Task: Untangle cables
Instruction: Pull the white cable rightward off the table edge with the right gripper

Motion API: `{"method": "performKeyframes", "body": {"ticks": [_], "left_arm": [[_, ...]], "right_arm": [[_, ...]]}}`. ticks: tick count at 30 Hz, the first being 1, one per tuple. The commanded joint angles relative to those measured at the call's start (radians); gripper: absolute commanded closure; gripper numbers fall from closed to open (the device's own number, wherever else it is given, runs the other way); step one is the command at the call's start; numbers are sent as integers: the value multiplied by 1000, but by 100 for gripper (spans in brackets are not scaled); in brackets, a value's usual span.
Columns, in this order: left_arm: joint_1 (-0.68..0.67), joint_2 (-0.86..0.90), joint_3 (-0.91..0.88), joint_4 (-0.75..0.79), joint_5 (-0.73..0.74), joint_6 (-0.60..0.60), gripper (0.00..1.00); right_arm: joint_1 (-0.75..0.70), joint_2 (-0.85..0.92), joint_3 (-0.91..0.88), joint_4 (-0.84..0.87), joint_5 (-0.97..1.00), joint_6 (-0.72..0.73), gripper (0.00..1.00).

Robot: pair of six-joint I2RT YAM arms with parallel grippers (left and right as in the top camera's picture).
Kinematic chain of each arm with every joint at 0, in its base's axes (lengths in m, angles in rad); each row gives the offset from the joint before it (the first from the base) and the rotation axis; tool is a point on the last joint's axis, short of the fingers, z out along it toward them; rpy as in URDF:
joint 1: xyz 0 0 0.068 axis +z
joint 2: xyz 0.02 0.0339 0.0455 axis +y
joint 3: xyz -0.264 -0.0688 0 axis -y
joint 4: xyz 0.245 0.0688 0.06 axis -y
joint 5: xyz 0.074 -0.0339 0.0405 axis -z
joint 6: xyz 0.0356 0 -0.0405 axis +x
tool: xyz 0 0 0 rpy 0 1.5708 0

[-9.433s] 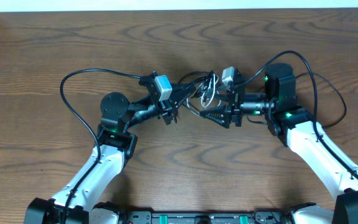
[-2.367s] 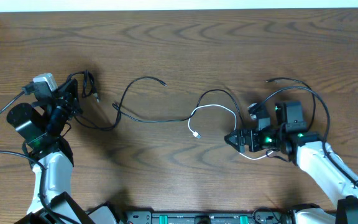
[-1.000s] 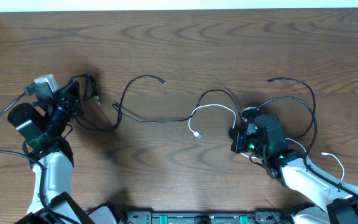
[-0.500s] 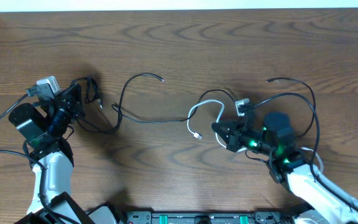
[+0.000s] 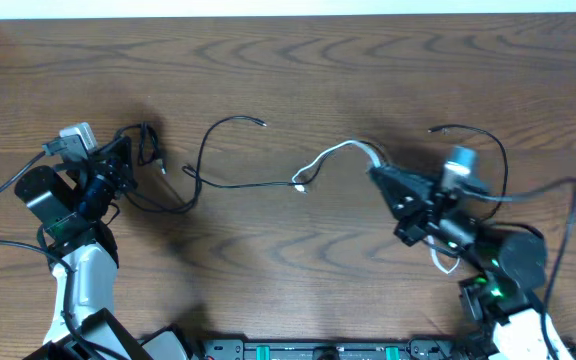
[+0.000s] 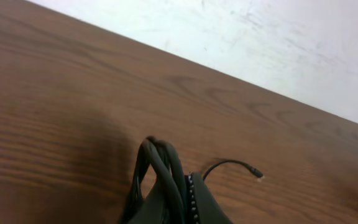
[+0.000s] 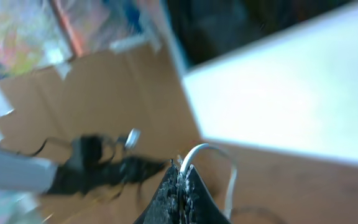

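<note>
Brown wood-grain counter (image 5: 288, 70) beneath everything. At the left edge, the left arm (image 5: 68, 210), bent up toward the middle. At lower right, the right arm (image 5: 488, 260), reaching up and to the left.

Left jaws clenched on a bunched end of the black cable (image 5: 238, 185), shown in the left wrist view as dark loops gathered tight at the tips. From that bunch, trailing rightward over the counter in a low sag past the middle, with one strand curling upward and ending in a small plug (image 5: 263, 124).

Right jaws clenched on the white cable (image 5: 333, 153), pinched partway along, arcing left and down to a small white plug (image 5: 298, 186) just beside the black cable's middle. Touching or apart, impossible to tell.

Near the right arm, the far end of the same long black cable (image 5: 468, 128), arching above the wrist. Right wrist view blurred, with only the white loop above the tips plain.
</note>
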Motion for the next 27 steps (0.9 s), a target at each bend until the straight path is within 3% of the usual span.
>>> {"method": "performKeyframes", "body": {"ticks": [1, 20, 27], "left_arm": [[-3, 2, 13, -10, 13, -8, 93], [-3, 2, 13, -17, 13, -8, 93], [-3, 2, 13, -17, 13, -8, 93]], "right_arm": [[-45, -56, 1, -1, 142, -86, 99], [-451, -85, 13, -84, 214, -124, 99], [-620, -76, 156, -524, 441, -411, 99]]}}
